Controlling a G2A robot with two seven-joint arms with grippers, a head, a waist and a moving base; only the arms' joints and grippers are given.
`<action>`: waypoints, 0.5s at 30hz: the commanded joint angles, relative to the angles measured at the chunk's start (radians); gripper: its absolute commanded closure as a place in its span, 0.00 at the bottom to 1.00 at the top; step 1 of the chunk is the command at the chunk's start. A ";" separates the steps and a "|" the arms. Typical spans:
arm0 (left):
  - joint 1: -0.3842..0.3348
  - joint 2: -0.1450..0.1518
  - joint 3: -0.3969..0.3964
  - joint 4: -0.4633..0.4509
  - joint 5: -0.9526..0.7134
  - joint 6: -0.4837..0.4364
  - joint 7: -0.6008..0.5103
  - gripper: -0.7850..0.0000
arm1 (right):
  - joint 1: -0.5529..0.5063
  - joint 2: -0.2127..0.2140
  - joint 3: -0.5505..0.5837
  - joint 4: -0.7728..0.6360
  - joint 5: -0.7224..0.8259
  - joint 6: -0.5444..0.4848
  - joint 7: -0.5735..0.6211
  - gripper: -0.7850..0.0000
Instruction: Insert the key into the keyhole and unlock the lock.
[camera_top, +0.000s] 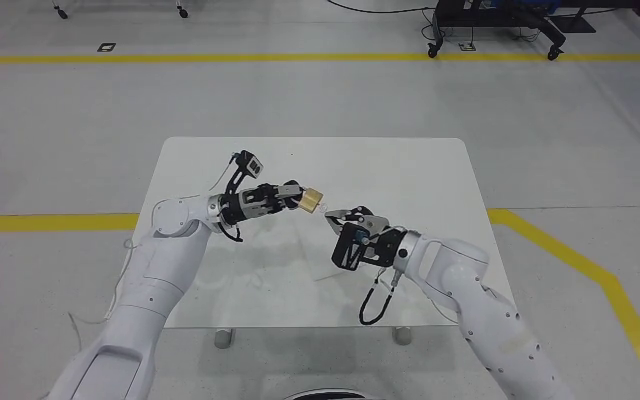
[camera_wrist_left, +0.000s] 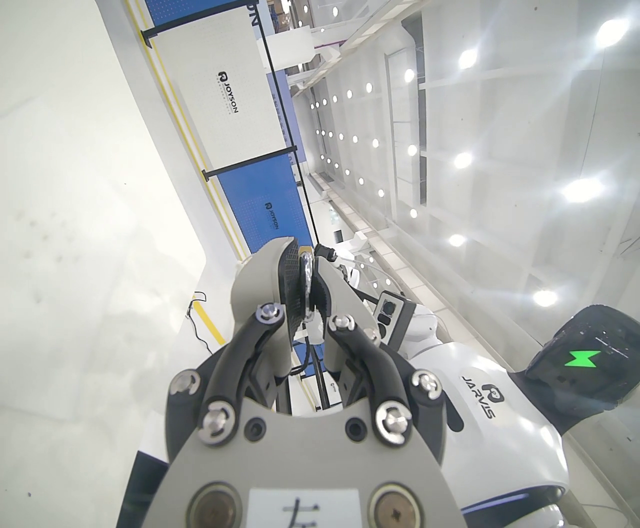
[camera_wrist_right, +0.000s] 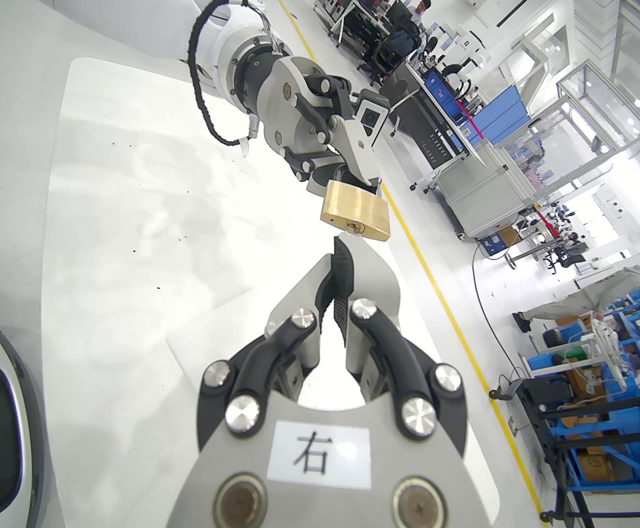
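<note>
Labels of white stock, each bearing one printed character, were noted on the base plates of both hands; the one (camera_wrist_right: 320, 452) in the right wrist view was complete, while the one (camera_wrist_left: 304, 509) in the left wrist view was cut off at the frame edge. The left hand (camera_wrist_left: 305, 260) was closed on the steel shackle (camera_wrist_left: 306, 274) of the lock (camera_top: 312, 199), which it held clear above the white bench (camera_top: 420, 180). From the left wrist view the lock body was hidden behind the fingers. The lock was a brass padlock with a plain rectangular body and rounded corners, and its keyhole (camera_wrist_right: 356, 226) faced the right hand (camera_wrist_right: 345, 250). The right hand's fingers were pressed together just beside that face, with the key (camera_wrist_right: 351, 231) just beyond their tips. Only the round, clear head of the key showed at the keyhole, outside the ribbed pads (camera_wrist_right: 340, 280). How far the key had entered could not be determined.
</note>
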 joint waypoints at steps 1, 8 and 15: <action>-0.001 -0.001 0.002 0.002 -0.001 -0.001 -0.002 1.00 | 0.007 0.000 -0.006 0.001 0.000 0.001 0.004 1.00; -0.002 -0.001 0.003 0.008 -0.001 -0.006 -0.003 1.00 | 0.027 -0.001 -0.026 0.008 0.004 0.001 0.014 1.00; -0.002 0.000 -0.003 0.007 0.003 -0.017 0.014 1.00 | 0.012 0.004 -0.013 -0.003 0.007 0.005 -0.008 0.99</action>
